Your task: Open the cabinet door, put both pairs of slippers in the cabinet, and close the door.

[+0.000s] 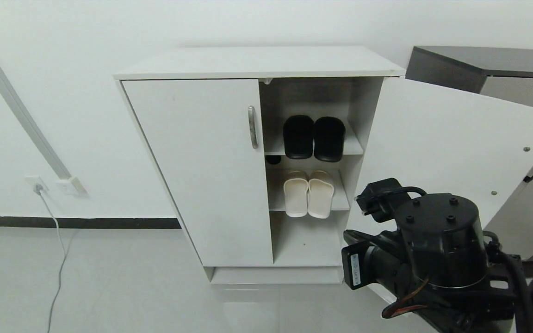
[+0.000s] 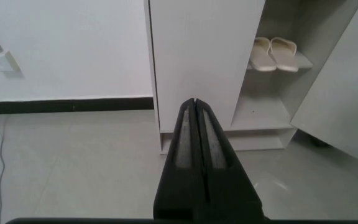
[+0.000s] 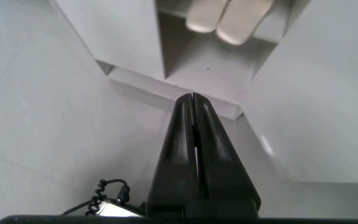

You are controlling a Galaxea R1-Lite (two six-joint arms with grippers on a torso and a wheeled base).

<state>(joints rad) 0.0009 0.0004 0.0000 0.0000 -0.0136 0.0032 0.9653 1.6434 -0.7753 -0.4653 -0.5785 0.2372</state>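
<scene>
**Desk:** What are we looking at?

**Photographer:** Both pairs are already sitting inside the cabinet (image 1: 257, 62). The black slippers (image 1: 313, 138) are lying on the upper shelf and the white slippers (image 1: 308, 198) on the shelf below, ahead of and above the right tool (image 3: 193, 96). That tool is clenching on nothing. The left tool (image 2: 194, 101) is likewise pressing shut and empty, facing the closed door (image 1: 197, 171).

**Desk:** So what is threatening the finish?

**Photographer:** The open door (image 1: 447, 152) is standing wide, just beside the right tool, and closing it is, I judge, the remaining step. Both pairs' toes appear to be overhanging their shelf edges, so a hard swing could be catching them or leaving the door ajar. The handle is hiding on the far face, and a clenched tool pushing bare panel could be slipping off.
</scene>
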